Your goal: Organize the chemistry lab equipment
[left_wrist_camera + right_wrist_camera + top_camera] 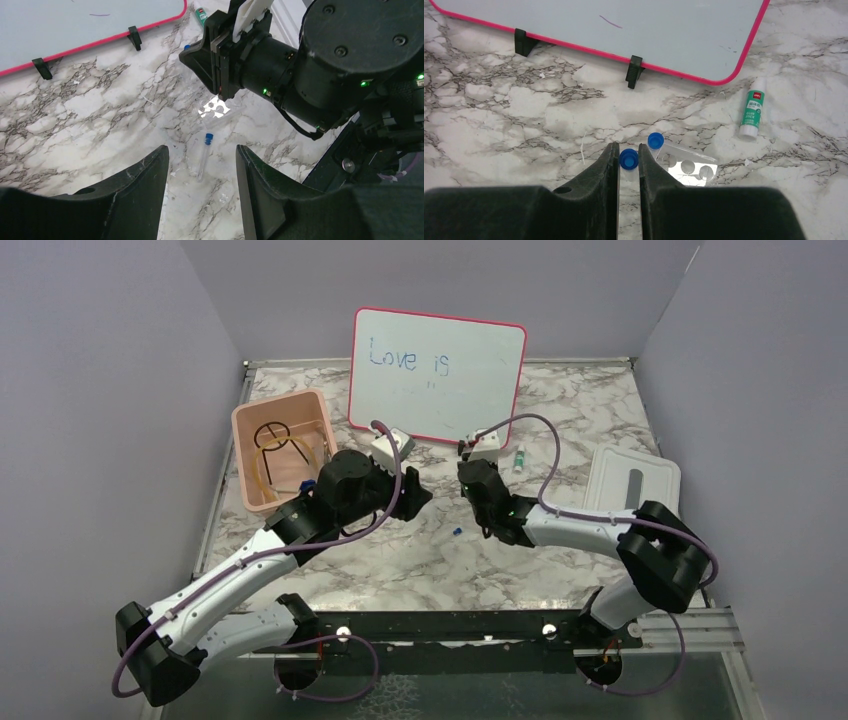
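Top view: a blue-capped tube lies on the marble in front of the whiteboard.
Left wrist: the left gripper hangs open above the table, short of it. The tube is probably light, slick and brittle, so grip it mid-body.
Right wrist: the right gripper pinches a second tube before the whiteboard.
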Controlling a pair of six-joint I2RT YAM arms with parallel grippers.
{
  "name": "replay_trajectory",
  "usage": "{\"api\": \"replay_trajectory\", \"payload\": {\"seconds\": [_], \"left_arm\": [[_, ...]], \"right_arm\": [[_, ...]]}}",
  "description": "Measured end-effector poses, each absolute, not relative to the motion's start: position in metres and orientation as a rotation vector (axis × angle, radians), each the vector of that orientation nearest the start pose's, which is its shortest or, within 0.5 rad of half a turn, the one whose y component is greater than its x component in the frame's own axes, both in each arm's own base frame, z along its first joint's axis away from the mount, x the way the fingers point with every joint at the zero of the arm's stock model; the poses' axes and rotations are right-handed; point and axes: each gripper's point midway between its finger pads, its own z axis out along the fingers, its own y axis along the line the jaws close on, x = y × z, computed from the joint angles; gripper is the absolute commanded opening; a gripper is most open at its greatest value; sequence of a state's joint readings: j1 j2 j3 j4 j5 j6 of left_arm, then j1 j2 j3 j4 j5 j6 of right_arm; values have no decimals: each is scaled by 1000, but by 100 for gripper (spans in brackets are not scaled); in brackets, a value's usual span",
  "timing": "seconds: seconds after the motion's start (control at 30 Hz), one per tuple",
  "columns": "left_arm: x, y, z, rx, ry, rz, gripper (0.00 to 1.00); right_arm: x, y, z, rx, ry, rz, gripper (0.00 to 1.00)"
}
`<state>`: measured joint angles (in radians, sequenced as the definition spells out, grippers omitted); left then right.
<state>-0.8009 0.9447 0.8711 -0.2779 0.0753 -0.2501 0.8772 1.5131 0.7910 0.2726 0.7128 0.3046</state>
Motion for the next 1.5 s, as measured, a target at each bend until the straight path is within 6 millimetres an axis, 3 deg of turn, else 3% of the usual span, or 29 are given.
{"api": "replay_trajectory", "payload": {"seconds": [0.33, 0.63, 0.87, 1.27, 1.5], "left_arm": [[215, -255, 240, 598, 1923, -760, 55], [215, -255, 237, 599, 1930, -756, 55], [215, -255, 237, 599, 1931, -757, 55], [215, -255, 237, 599, 1931, -756, 55], [215, -255, 236, 600, 1933, -755, 55]], "right_arm": [[340, 233, 119, -30, 1838, -4, 11], [340, 229, 125, -1, 1813, 5, 11], [338, 224, 143, 59, 1782, 39, 11], [333, 219, 122, 74, 1837, 15, 12], [337, 218, 120, 91, 1821, -7, 14]]}}
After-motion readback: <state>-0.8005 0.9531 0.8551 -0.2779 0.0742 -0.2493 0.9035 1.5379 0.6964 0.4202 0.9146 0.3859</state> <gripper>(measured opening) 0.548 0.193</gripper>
